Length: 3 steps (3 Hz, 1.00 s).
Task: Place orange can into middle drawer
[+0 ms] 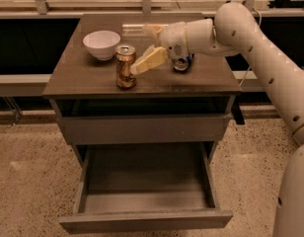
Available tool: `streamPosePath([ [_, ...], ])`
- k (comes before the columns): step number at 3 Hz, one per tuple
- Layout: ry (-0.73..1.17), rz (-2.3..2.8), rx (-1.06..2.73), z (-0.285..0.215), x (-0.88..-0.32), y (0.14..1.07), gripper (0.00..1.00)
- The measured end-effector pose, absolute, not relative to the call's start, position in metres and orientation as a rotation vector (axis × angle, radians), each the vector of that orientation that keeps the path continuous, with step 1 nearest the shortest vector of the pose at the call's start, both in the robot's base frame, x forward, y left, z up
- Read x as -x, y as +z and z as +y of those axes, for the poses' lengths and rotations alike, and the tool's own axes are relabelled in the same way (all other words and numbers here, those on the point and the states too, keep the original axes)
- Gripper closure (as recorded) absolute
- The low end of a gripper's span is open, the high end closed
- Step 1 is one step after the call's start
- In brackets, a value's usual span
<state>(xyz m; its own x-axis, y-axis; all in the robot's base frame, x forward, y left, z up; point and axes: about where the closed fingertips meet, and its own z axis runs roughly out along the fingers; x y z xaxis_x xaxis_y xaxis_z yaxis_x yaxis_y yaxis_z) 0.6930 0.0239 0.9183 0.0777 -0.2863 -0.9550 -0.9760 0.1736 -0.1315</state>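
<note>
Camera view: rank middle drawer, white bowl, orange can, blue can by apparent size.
middle drawer
orange can and white bowl: about alike
blue can: smallest showing, half hidden behind the tool beside the orange can

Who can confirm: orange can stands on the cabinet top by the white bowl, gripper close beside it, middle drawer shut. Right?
Not quite. The middle drawer is pulled open, not shut; the camera view shows its inner floor. The rest holds: the orange can stands on the cabinet top by the white bowl, with the gripper close beside it.
</note>
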Motion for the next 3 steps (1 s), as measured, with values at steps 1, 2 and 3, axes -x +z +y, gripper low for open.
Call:
streamPosePath([
  [1, 0.904, 1.370, 1.327, 0.049, -0.683, 0.911, 0.00],
  [2, 0.967, 1.375, 1.327, 0.069, -0.676, 0.898, 0.26],
  [3, 1.003, 1.374, 1.324, 0.076, -0.673, 0.894, 0.49],
])
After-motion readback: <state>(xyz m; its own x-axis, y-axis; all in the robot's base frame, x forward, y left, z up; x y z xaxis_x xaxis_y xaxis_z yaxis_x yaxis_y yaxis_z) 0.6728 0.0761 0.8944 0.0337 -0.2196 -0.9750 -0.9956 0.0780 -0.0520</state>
